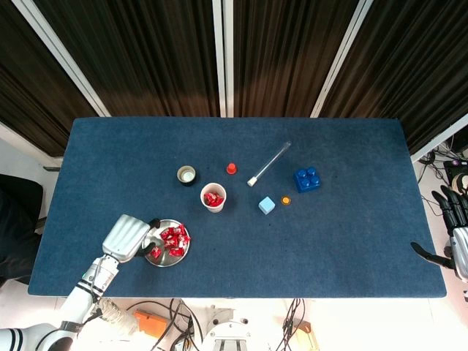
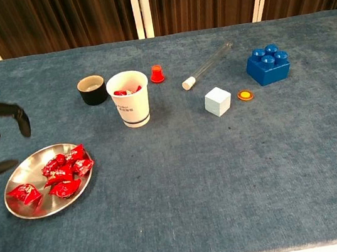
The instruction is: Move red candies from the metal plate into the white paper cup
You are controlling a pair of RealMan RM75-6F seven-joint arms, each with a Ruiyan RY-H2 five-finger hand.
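plate: a round metal plate lies nearest the chest camera, at the table's front left, on the blue cloth
candies: red wrapped candies are piled in the plate, most toward its right half, one apart at its left edge; a few more show inside the cup
cup: the white paper cup stands upright behind and to the right of the plate, well apart from it
left hand: the left hand hangs at the plate's left rim, fingers spread and curved with nothing between them; whether a fingertip touches the rim I cannot tell
right hand: the right hand shows only in the head view, off the table's right edge, fingers apart and empty
other things: a small dark cup just left of the paper cup, a red cap, a clear tube, a pale cube, an orange disc, a blue brick
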